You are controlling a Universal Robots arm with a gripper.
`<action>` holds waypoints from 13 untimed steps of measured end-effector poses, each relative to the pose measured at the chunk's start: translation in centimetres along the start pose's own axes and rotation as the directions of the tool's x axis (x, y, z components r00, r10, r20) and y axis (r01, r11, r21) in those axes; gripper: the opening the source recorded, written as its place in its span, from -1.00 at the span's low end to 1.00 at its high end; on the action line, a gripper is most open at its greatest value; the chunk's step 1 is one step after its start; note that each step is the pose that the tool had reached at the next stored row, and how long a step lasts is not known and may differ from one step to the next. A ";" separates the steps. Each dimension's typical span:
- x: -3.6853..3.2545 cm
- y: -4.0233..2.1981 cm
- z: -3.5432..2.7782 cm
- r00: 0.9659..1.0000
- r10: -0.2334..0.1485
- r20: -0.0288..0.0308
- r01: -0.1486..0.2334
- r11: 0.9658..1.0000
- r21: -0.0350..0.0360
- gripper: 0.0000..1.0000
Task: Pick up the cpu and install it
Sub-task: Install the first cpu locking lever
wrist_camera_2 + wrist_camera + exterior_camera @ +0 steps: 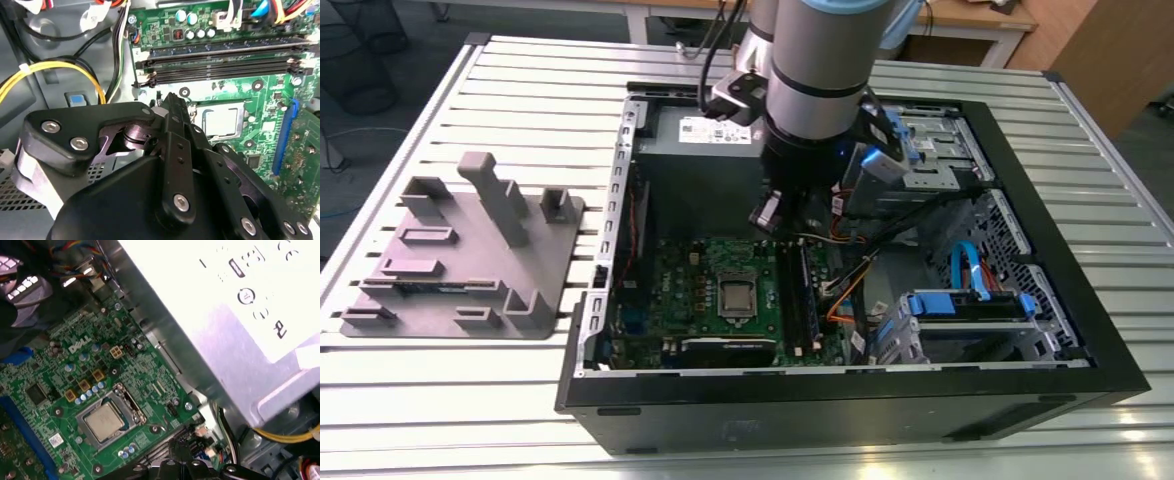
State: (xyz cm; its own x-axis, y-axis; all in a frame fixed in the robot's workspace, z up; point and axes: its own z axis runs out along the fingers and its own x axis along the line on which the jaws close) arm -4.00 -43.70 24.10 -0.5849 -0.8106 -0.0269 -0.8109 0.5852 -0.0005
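The cpu (738,296) lies flat in its socket on the green motherboard (678,285), silvery top up. It also appears in both wrist views, as the cpu (222,121) and the cpu (104,421), framed by the metal socket bracket. My gripper (767,216) hangs inside the open computer case, above the board and toward the back of the case from the socket. In the second wrist view the gripper (170,100) has its fingers drawn together with nothing between them. It does not touch the cpu.
A grey plastic tray (467,255) with upright posts stands on the slatted table at the exterior view's left. Inside the case (854,400) are memory slots (220,62), loose cables (45,70), a silver power supply (225,315) and blue drive brackets (970,305).
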 end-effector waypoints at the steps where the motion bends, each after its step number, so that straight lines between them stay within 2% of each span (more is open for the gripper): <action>1: 0.01 0.12 0.03 1.000 0.000 0.000 0.000 1.000 0.000 -0.79; 9: -0.55 0.64 0.43 1.000 0.000 0.001 0.000 1.000 0.000 -0.79; 13: -0.48 0.85 0.53 1.000 0.000 0.000 0.000 1.000 0.000 -0.79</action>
State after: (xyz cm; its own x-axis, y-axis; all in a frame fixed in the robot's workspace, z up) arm -4.40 -42.80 23.58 -0.5850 -0.8106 -0.0273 -0.8109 0.5852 -0.0004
